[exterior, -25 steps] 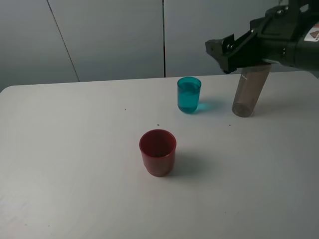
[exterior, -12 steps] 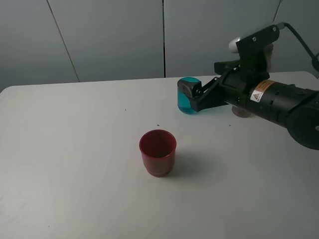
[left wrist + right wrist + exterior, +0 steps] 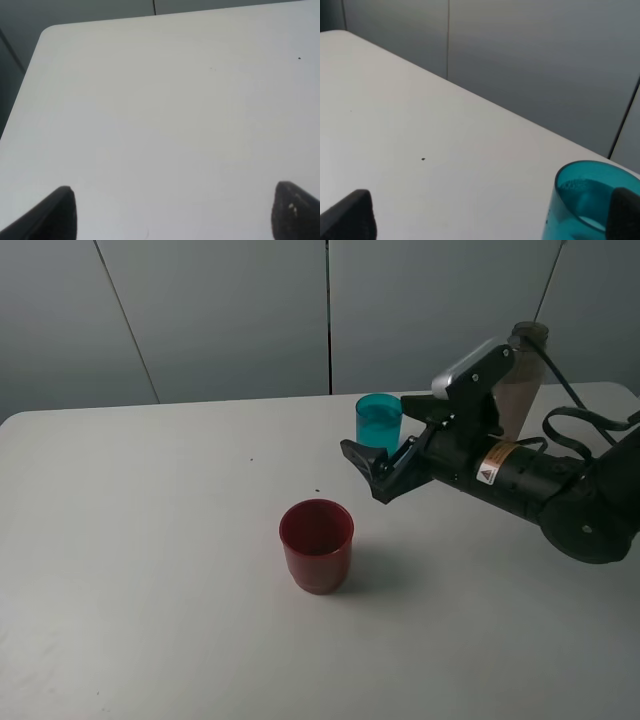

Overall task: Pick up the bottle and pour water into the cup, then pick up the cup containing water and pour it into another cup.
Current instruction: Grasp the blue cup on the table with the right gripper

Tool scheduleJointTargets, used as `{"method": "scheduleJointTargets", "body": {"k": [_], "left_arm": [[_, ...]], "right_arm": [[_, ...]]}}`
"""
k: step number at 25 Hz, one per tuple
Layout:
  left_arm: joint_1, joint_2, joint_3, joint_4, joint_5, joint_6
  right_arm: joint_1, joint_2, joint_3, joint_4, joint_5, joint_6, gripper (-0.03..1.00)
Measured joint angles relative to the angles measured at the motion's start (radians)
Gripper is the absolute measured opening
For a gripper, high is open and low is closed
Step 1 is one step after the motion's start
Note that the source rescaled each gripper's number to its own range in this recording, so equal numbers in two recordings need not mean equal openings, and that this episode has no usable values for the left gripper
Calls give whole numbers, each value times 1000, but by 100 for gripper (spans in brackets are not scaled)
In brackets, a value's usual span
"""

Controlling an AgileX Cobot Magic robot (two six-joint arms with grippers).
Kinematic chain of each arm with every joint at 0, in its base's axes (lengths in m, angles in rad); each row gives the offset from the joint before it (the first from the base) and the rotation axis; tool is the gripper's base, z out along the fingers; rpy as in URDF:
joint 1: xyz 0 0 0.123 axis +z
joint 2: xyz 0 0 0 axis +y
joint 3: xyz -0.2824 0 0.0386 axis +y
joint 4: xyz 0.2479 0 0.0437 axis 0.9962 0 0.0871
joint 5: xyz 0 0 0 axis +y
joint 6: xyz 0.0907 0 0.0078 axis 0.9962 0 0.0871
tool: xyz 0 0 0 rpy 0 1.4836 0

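A pale surface (image 3: 150,540) is carrying everything beneath grey wall panels. The right pincer (image 3: 372,472) is hovering spread wide and empty just beside the cup (image 3: 379,420), which is standing water-filled near the bottle (image 3: 520,380). Off-centre as it looks, one finger is risking clipping the rim and spilling it.

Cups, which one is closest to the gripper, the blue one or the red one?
The teal-blue cup. It stands right beside the open right gripper, while the red cup sits apart from it, nearer the camera.
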Motion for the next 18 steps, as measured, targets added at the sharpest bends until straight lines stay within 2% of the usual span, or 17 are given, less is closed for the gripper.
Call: {"method": "scheduleJointTargets", "body": {"k": [3,18], "left_arm": [[0,0,0,0,0,0],[0,0,0,0,0,0]], "right_arm": [[-18,41,-28,-40,-11,-19,99],[-55,175,-138,-36,-5,-23,99]]}}
